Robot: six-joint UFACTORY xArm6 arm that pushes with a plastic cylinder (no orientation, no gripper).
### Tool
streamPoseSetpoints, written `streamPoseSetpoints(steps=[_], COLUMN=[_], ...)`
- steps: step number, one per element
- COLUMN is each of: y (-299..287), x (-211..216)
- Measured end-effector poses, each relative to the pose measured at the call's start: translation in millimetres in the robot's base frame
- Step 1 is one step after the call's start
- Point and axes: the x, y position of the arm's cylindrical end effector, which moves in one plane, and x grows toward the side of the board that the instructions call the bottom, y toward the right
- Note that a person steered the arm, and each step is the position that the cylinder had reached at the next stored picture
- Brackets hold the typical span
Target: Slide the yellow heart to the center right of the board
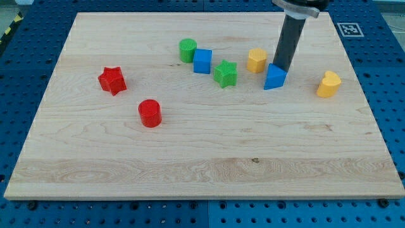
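On the worktop (95,158), the rod carried no claw, so nothing was held; my tip (280,67) touched the blue block (274,77), well left of the yellow heart (328,84), risking shoving blue instead.

red star (112,80), red cylinder (150,113), green cylinder (187,50), blue cube (202,61), green star (225,73).

1. My tip (280,67) rests just behind the blue triangular block (274,77), which blocks it toward the view's bottom.
2. The yellow block (256,60) crowds its left.
3. Bare bench (209,158) lies between the blue triangular block and the yellow heart (328,84).
4. The green star (224,73), blue cube (202,61) and green cylinder (187,50) line the left.
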Motion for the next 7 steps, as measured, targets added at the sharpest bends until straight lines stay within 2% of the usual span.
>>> streamPoseSetpoints(steps=[2,3,5,6,7], y=[0.0,24.0,73.5,101.0,109.1], x=[25.3,24.8,69.2,72.2,47.8])
